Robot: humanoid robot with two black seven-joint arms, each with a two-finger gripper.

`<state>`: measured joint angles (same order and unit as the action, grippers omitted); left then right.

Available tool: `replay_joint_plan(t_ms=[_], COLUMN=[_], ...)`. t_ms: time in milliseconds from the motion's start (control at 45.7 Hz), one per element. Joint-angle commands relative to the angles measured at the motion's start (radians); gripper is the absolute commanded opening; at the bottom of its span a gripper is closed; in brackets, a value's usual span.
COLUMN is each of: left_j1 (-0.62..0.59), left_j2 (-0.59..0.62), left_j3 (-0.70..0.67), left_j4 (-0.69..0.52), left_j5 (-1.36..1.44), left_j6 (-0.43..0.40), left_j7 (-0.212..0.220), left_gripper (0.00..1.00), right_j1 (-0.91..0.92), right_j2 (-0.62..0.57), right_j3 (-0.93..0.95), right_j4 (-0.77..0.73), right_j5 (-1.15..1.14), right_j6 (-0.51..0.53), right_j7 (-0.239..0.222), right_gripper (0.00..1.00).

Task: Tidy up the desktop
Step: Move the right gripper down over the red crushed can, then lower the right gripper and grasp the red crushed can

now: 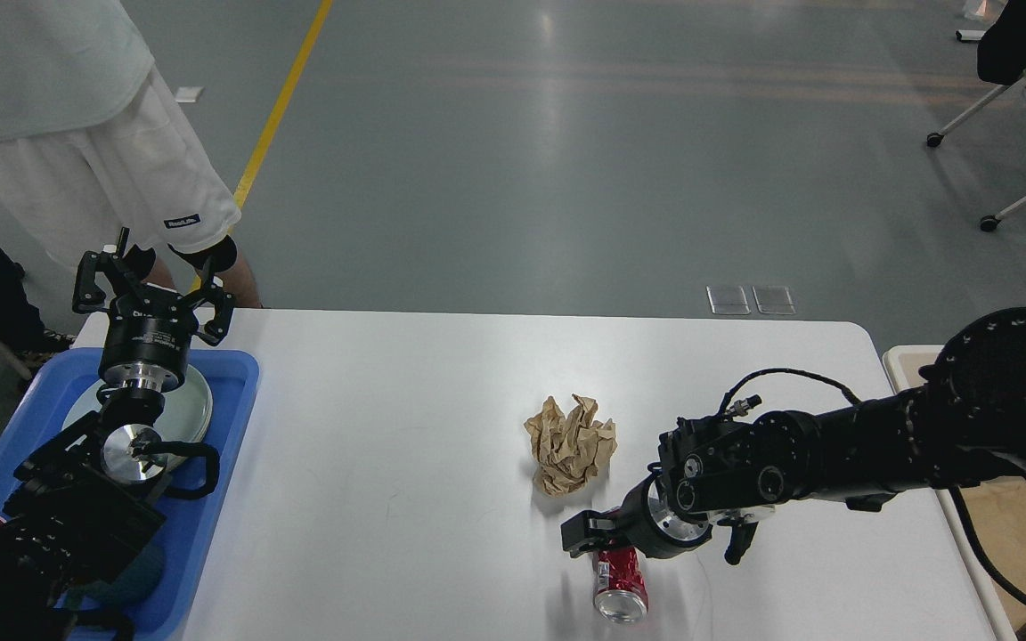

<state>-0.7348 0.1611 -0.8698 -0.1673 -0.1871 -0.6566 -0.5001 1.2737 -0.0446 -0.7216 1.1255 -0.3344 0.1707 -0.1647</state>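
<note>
White desktop (406, 499) with rounded corners, filling the lower middle of the head view, far edge toward a grey floor (566, 178).

Near the middle of the desktop, a little toward the right edge: a ball of crumpled brown paper (570, 442), resting on the surface. Just beside it, toward the near edge: a crushed red can (619, 583), lying on its side, open silver end pointing to the near edge.

Right gripper (586, 534) low over the far end of the can, reaching in from the right edge with a long black arm (834, 454). Seen dark and nearly end-on; fingers not separable, so cannot tell whether spread or pinching the can. Touching or only just above the can: cannot tell either.

On the left edge of the desktop: a blue tray (228, 418), with a round grey plate (194, 401) inside, partly hidden behind the left arm. Left gripper (153, 283) held high above the far end of the tray, fingers clearly spread, holding nothing.

Beyond the far left corner: a person (77, 133) in white shorts and pale shirt, standing on the floor beside a yellow line (277, 111). Past the right edge: a beige bin (909, 361), mostly covered by the right arm. At the top right of the view: legs of a wheeled chair (1003, 116).
</note>
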Motion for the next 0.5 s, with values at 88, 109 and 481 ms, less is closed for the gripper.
replay_joint_plan(t_ms=[88,109,481], left_j1=[0.000,0.000,0.000], left_j2=[0.000,0.000,0.003], left_j3=[0.000,0.000,0.000], left_j4=[0.000,0.000,0.000], left_j5=[0.000,0.000,0.000], left_j6=[0.000,0.000,0.000], left_j7=[0.000,0.000,0.000], left_gripper=[0.96,0.96,0.96], right_j1=[-0.017,-0.017,-0.014], right_j2=[0.026,0.026,0.025], right_j3=[-0.001,0.001,-0.002], right_j4=[-0.021,-0.021,-0.027], right_j5=[0.000,0.000,0.000], right_j6=[-0.005,-0.005,0.006], right_j7=[-0.001,-0.001,-0.003], right_gripper=[0.58,0.54,0.00])
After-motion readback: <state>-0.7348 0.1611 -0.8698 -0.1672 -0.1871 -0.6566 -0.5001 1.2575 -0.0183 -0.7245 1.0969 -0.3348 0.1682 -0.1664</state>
